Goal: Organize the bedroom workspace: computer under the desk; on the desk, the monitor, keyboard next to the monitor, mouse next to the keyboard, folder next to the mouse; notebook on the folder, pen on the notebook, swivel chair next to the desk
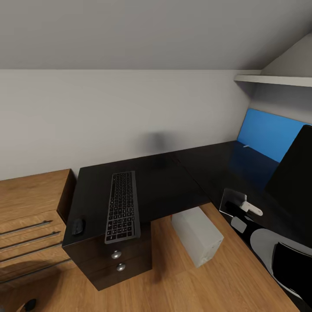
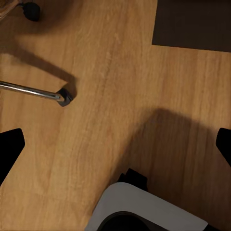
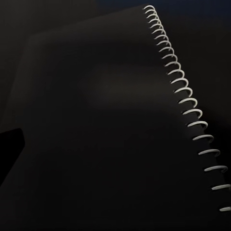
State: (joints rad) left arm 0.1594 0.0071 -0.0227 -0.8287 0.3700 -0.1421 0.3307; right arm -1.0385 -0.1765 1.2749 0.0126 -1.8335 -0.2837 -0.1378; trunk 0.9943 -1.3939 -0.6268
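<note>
Head view: the desk (image 1: 173, 182) runs in an L along the wall. The keyboard (image 1: 123, 205) lies on its near wing, with the mouse (image 1: 77, 225) just beside it at the front corner, so that pairing looks done. The computer (image 1: 197, 234) stands on the floor, partly under the desk edge at the inner corner, which roughly meets its step. The monitor (image 1: 291, 167) stands on the other wing, well apart from the keyboard, so "next to the monitor" seems unmet. A dark notebook (image 1: 233, 201) lies near the desk edge with the right arm's wrist above it. A thin pale stick by the blue panel may be the pen (image 1: 246, 146); it is too small to be sure. No blue folder can be made out on the desk, so folder, stack and chair appear to be left.

Left wrist view: the left gripper (image 2: 115, 144) hangs over bare wooden floor, its fingertips wide apart and holding nothing. A chrome chair leg (image 2: 33, 91) with its castor lies nearby on the floor.

Right wrist view: the notebook's wire spiral (image 3: 185, 96) and dark cover sit close under the camera. One right fingertip (image 3: 9, 149) shows at the edge; I cannot tell whether this gripper is clenched or released.
</note>
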